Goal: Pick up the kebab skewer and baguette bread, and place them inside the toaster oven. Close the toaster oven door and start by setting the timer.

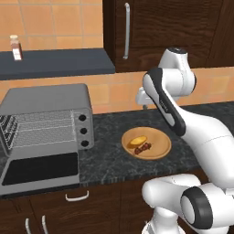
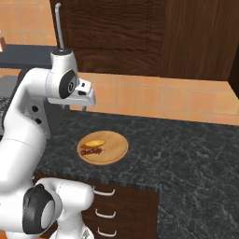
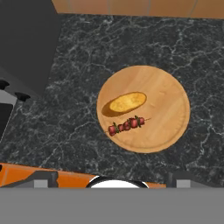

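The kebab skewer (image 3: 127,124) and the baguette bread (image 3: 127,102) lie side by side on a round wooden plate (image 3: 168,94) on the dark counter. The base views show the skewer (image 1: 144,147) (image 2: 91,151) in front of the baguette (image 1: 136,140) (image 2: 96,141). My gripper (image 2: 74,108) (image 1: 144,107) hangs open and empty well above the plate (image 2: 116,149). To the left stands the toaster oven (image 1: 45,100), racks bare, with its door (image 1: 41,170) dropped flat and its black knobs (image 1: 83,131) facing front.
A spice bottle (image 1: 16,47) stands on a dark shelf above the oven. Dark wall cabinets with a bar handle (image 1: 126,29) hang behind my arm. Drawers with handles (image 2: 104,192) sit under the counter's front edge. Bare counter (image 2: 186,144) stretches right of the plate.
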### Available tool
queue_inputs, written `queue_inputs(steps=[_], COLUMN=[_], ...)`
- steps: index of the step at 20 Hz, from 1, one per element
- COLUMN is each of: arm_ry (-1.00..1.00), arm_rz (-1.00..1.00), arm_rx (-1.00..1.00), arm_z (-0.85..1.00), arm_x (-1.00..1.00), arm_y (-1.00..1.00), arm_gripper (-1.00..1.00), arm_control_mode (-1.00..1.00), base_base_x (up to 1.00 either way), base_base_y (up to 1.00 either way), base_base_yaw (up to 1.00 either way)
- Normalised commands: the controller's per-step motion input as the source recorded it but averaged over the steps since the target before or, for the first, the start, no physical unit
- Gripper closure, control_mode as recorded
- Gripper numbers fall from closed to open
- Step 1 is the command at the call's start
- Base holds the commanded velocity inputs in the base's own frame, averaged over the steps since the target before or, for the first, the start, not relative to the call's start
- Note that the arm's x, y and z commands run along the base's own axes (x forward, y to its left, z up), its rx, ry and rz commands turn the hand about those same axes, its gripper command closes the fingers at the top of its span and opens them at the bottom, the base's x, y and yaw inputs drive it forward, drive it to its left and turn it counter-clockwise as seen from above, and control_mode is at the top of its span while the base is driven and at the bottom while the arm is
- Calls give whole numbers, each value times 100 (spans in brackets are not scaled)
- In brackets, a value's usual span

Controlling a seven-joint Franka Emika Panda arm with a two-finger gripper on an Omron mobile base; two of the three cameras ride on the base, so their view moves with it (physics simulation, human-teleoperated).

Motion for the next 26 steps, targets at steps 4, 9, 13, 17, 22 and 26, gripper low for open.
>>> queue_inputs(steps=[4, 9, 13, 17, 22, 26], arm_ry=[0, 0, 0, 0, 0, 0], arm_rz=[0, 0, 0, 0, 0, 0], arm_rx=[0, 0, 0, 0, 0, 0], arm_z=[0, 0, 0, 0, 0, 0], arm_x=[0, 0, 0, 0, 0, 0], arm_y=[0, 0, 0, 0, 0, 0], arm_gripper=[-100, -100, -100, -100, -100, -100], arm_control_mode=[100, 100, 100, 100, 100, -100], base_base_x=[0, 0, 0, 0, 0, 0], base_base_y=[55, 57, 43, 2, 0, 0], base_base_yaw=[0, 0, 0, 0, 0, 0])
